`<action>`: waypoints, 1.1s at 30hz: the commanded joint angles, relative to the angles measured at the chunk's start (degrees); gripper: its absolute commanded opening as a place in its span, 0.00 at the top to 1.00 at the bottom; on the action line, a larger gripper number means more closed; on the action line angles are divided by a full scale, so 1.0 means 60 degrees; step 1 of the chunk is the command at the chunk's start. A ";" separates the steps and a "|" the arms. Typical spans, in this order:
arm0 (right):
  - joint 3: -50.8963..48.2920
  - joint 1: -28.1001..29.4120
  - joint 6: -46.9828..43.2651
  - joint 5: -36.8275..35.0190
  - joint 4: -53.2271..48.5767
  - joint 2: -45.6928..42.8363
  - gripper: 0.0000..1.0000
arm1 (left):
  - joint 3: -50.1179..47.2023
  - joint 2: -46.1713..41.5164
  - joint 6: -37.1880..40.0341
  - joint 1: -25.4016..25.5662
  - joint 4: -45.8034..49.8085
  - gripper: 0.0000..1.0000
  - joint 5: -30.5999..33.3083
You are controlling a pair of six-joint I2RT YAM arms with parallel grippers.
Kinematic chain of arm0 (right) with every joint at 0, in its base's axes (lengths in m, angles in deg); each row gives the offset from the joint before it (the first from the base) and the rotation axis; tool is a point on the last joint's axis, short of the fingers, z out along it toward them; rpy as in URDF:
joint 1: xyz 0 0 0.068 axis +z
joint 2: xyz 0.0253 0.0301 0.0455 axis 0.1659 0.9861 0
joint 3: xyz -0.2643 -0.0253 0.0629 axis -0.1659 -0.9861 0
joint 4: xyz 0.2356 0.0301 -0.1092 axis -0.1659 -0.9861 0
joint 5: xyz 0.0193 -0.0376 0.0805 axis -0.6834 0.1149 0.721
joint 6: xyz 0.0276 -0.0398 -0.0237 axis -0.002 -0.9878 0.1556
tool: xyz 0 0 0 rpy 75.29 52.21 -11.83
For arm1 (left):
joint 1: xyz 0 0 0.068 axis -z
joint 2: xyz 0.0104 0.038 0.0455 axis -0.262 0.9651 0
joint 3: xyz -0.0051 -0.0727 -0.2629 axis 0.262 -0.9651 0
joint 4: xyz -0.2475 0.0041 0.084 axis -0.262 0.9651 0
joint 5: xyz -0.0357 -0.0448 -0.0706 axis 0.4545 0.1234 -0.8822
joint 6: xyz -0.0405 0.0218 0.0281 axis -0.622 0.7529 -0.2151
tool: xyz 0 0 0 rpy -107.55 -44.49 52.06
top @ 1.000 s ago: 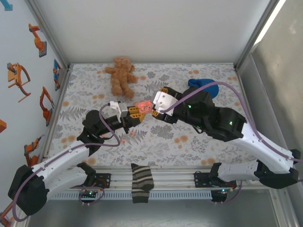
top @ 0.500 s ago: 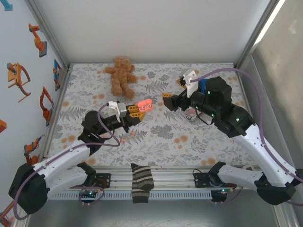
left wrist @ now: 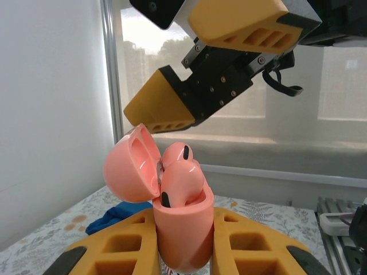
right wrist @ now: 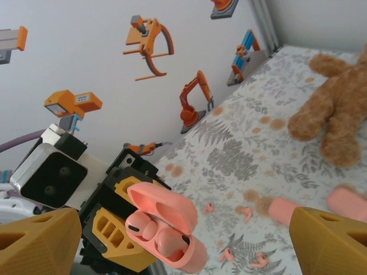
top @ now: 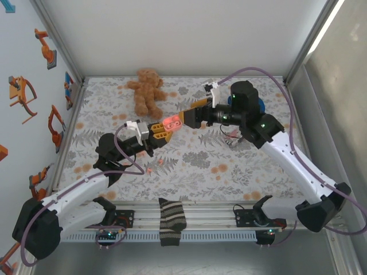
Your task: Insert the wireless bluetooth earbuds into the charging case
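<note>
The charging case (left wrist: 182, 229) stands upright, clamped between the fingers of the left tool (top: 165, 131) and held up off the worktop (top: 229, 166) near the middle of the scene. Its lid (left wrist: 129, 172) is swung back on its hinge. Two earbuds (left wrist: 184, 172) sit in the case, their rounded heads standing proud of the rim.

The right tool (top: 191, 114) has its jaws wide apart and grips nothing. From overhead it is just right of the case. From the left wrist its two fingers (left wrist: 157, 106) hang above the open lid, close to it but apart.

The left wrist view gives the clearest look into the case, with both buds and the inside of the lid.

The right wrist view looks down past the case to the floral worktop. Several loose earbuds (right wrist: 248, 215) lie scattered there, near and to the right of the held case. Beyond them, two more pink cases (right wrist: 285, 209) lie beside a teddy bear (right wrist: 332, 120).

The overhead view adds a striped sock (top: 171, 222) draped over the near rail and a blue cloth (top: 259, 106) behind the right arm at the far right. Here the loose buds are only faint pink specks on the worktop.
</note>
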 commanded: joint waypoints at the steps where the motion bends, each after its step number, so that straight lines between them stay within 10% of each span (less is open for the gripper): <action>1: 0.0115 -0.0043 0.0678 0.1173 0.0855 0.0043 0.07 | 0.0369 0.0085 -0.0339 -0.0183 -0.0764 1.00 -0.0481; 33: 0.0221 0.0224 0.1303 0.2984 0.1538 0.0633 0.27 | 0.0638 0.0557 -0.0886 -0.0367 -0.0532 1.00 -0.0837</action>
